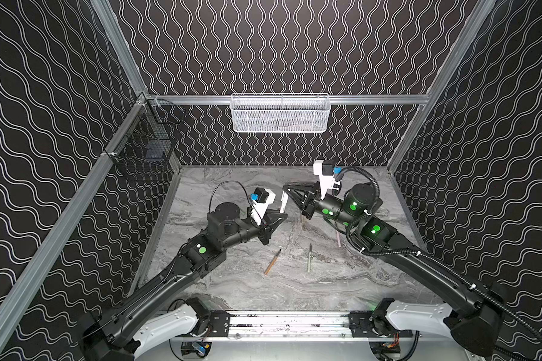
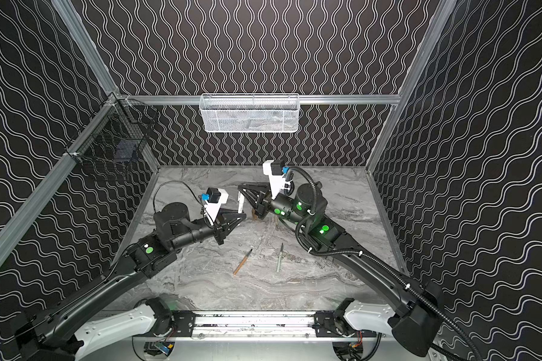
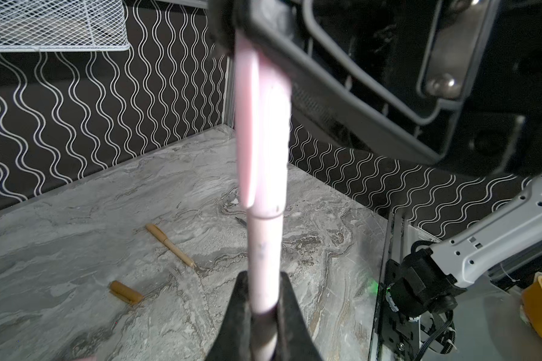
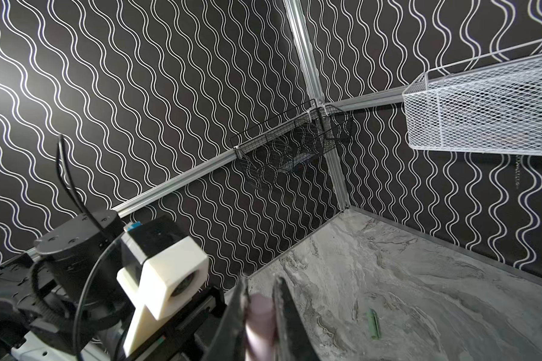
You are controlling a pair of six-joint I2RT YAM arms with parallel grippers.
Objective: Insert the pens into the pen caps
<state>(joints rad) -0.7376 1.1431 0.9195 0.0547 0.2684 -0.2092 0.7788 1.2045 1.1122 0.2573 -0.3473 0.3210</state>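
Five pens (image 1: pixel 273 262), two loose caps (image 3: pixel 125 292), two baskets (image 1: pixel 280 114)

Soft, even light brightens the grey marbled desk (image 1: pixel 326 287); shadows are faint. Both top views bow at their edges. The close pale pink plastic pen (image 3: pixel 265 250) is blurred; glare lightens the wavy-lined black wall (image 4: pixel 0 78).

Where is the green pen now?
In both top views the green pen lies on the table near the middle, just right of the orange pen.
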